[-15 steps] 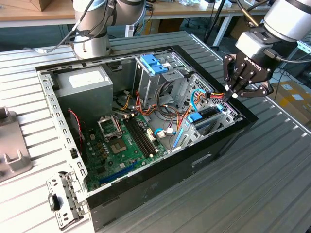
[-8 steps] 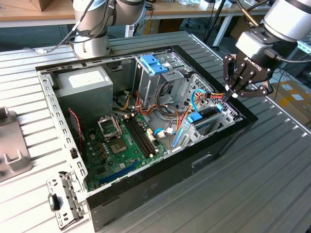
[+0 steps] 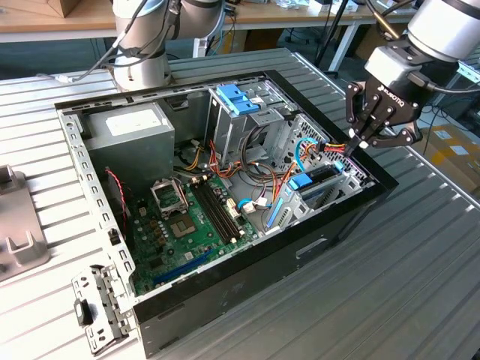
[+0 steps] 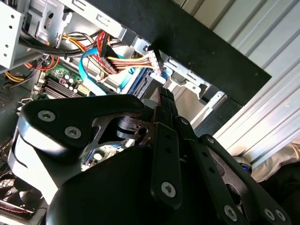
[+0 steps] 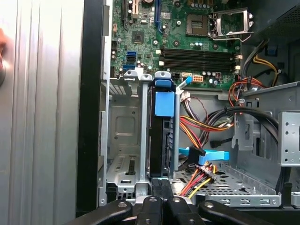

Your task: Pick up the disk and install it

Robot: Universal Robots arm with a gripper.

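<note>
Disk [image 5: 161, 136] sits upright in the drive cage [image 5: 124, 140] at the case's [image 3: 330, 232] front corner. Gripper [image 3: 363, 141] above its rear edge, fingers pinched together, holding nothing. Best pressed straight down, clear of cables [image 5: 201, 173] beside the cage.

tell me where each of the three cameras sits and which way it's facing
Exterior view: off the arm, above one corner of the open computer case, looking down into it; shows the arm and gripper at the exterior view's right.
First wrist view: on the arm, looking past the fingertips at the disk standing in its bay.
Second wrist view: on the arm, behind the gripper's body, facing the case wall.
Shared: both wrist views show the multicoloured cable bundle.
</note>
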